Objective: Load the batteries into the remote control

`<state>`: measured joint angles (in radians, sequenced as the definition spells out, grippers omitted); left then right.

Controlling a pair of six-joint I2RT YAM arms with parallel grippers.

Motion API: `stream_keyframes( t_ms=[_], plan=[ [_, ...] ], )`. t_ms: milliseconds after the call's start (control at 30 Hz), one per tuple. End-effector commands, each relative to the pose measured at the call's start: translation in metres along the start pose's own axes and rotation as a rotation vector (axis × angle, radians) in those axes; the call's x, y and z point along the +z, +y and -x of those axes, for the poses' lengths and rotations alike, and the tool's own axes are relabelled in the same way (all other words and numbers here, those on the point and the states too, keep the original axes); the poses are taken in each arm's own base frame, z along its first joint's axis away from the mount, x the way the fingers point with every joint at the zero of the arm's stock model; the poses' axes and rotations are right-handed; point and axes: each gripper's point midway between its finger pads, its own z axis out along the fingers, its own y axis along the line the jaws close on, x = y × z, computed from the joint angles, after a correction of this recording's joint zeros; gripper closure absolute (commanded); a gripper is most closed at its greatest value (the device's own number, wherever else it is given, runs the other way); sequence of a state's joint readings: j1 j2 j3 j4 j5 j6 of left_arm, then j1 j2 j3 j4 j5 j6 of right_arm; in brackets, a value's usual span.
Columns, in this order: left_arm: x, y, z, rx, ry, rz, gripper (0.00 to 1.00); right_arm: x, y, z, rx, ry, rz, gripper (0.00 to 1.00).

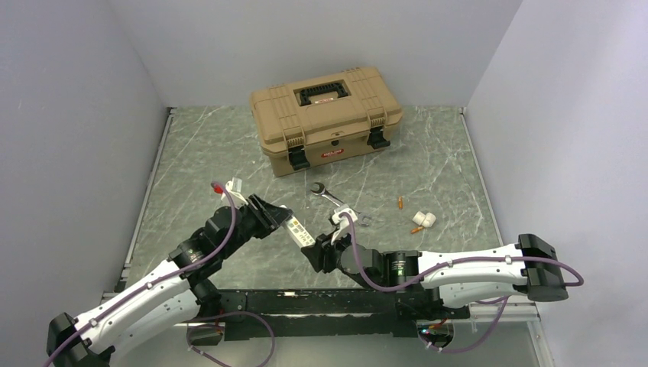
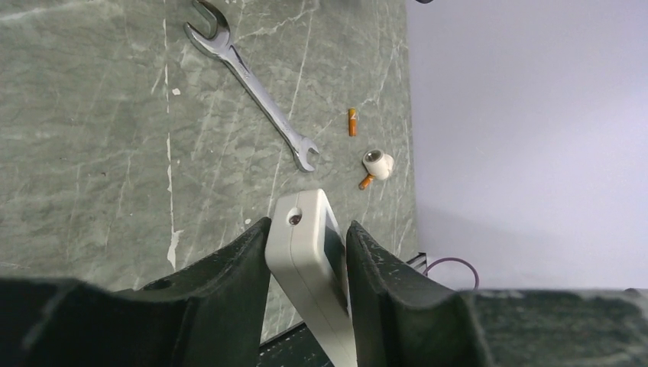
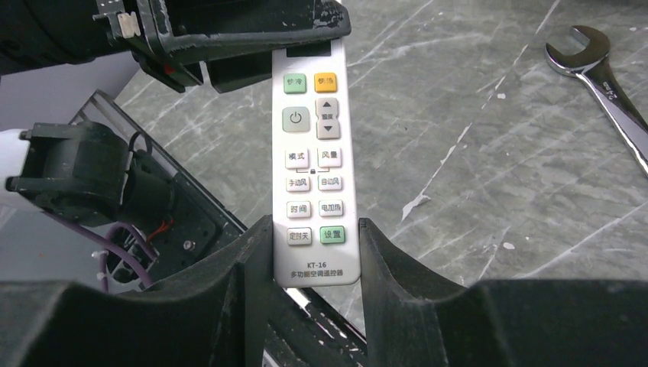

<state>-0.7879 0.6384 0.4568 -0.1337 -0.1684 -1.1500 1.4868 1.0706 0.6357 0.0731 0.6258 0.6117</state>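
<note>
The white remote control (image 1: 298,232) hangs above the table's near edge, held at one end. My left gripper (image 1: 279,216) is closing on its top end (image 2: 306,245); one finger (image 2: 237,267) presses its side. My right gripper (image 1: 313,246) is shut on its bottom end, buttons facing the right wrist camera (image 3: 313,176); a finger (image 3: 382,267) touches its edge. The recess side is hidden. Two small orange batteries lie on the table to the right, one (image 1: 400,202) alone and one (image 1: 416,228) beside a small white piece (image 1: 425,219). They also show in the left wrist view, the lone battery (image 2: 352,121) and the other (image 2: 367,182).
A steel wrench (image 1: 336,200) lies just behind the grippers and shows in the left wrist view (image 2: 252,80) and the right wrist view (image 3: 607,84). A closed tan toolbox (image 1: 325,115) stands at the back. Grey walls enclose the green marbled table (image 1: 199,160).
</note>
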Motion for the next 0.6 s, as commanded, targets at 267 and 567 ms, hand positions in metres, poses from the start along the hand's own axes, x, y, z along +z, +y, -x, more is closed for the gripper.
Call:
stream_keyframes(
  t_ms=[267, 567],
  plan=[
    [-0.005, -0.016, 0.006, -0.05, -0.031, -0.079, 0.87, 0.007, 0.024, 0.033, 0.056, -0.107, 0.043, 0.93],
    [-0.011, -0.011, 0.008, -0.034, -0.059, -0.112, 1.0, -0.011, 0.041, 0.053, 0.096, -0.17, 0.184, 0.26]
  ],
)
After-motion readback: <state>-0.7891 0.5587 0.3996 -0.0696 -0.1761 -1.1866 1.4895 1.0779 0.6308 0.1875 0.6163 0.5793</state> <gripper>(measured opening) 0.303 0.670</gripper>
